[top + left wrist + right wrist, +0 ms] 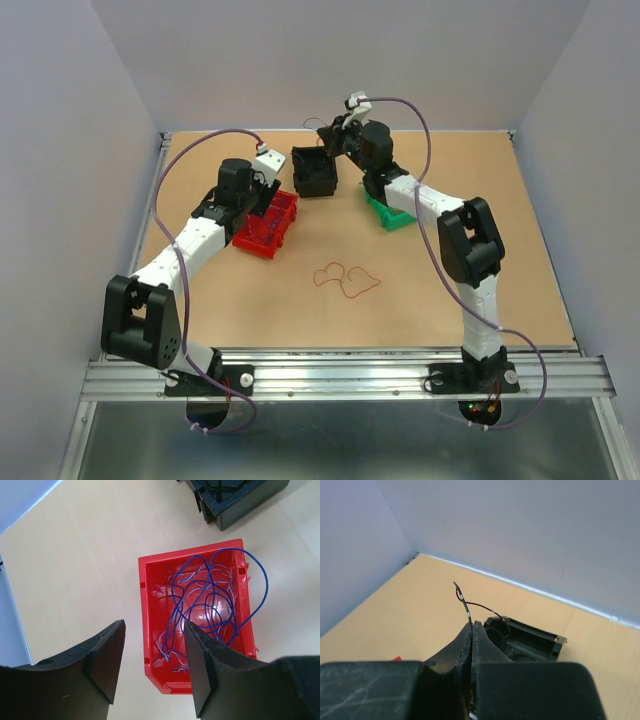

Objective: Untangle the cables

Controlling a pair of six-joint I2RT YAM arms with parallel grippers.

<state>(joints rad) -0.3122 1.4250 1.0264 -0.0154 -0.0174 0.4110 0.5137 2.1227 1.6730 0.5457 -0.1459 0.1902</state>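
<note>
A loose tangle of thin red and orange cables [345, 279] lies on the table between the arms. Thin blue cables [210, 600] are heaped in a red bin [150, 630], and one loop hangs over its right wall. My left gripper [154, 626] hovers open just above that bin's near end [268, 190], with nothing between its fingers. My right gripper [472, 626] is shut on a thin black cable [464, 601]. That cable arcs up from the fingertips and runs down into a black bin [540, 641]. The right gripper [336, 128] hangs over the back of the table, above the black bin.
The black bin [314, 171] stands at the back centre, the red bin [272, 228] to its left. A green bin [392, 214] sits partly under the right arm. White walls close off the back and both sides.
</note>
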